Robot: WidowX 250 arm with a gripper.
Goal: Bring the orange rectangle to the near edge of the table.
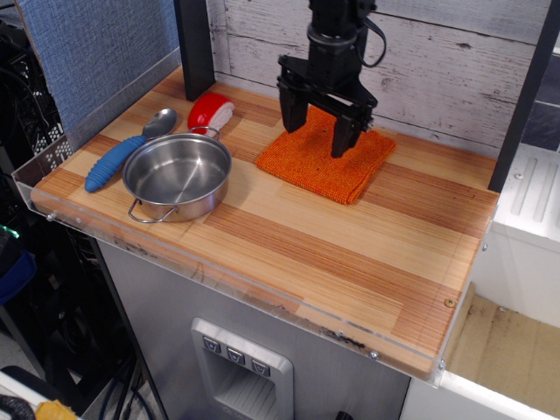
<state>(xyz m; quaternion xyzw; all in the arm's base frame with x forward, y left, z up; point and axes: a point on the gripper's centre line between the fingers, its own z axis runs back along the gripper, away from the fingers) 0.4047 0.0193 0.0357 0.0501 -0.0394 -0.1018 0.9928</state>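
The orange rectangle (325, 164) is a folded knit cloth lying flat at the back middle of the striped wooden table (350, 262), close to the back wall. My gripper (314, 130) is black, points down and hangs open just above the cloth's far half. One fingertip is over the cloth's left back part, the other over its middle. It holds nothing. I cannot tell whether the fingertips touch the cloth.
A steel pan (177, 175) sits at the left front. A spoon with a blue handle (122, 156) lies to its left. A red-and-white round object (211, 114) is behind the pan. A dark post (194, 44) stands at the back left. A clear acrylic rim (262, 293) runs along the near edge.
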